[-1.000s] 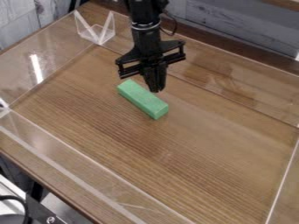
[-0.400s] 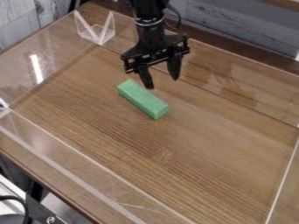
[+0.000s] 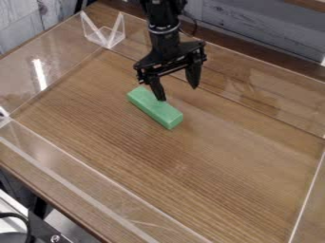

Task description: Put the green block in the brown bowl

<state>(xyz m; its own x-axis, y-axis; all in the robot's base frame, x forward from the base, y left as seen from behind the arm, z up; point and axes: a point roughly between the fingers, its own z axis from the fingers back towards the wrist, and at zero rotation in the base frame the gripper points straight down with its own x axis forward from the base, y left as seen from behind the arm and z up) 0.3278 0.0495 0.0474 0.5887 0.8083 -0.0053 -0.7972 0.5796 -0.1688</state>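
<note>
The green block (image 3: pixel 155 106) lies flat on the wooden table (image 3: pixel 191 161), a light green bar running from upper left to lower right. My black gripper (image 3: pixel 177 87) hangs just above and behind the block's upper end, open, with nothing between its fingers. The fingertip on the picture's left is close over the block's top edge; I cannot tell whether it touches. The brown bowl is out of view.
Clear acrylic walls (image 3: pixel 38 76) enclose the table on all sides. A clear folded plastic piece (image 3: pixel 102 31) stands at the back left corner. A grey plank wall runs behind the arm.
The gripper was shut over the block's upper end a second ago; it has since spread its fingers wide and shifted slightly up and right. The block has not moved.
</note>
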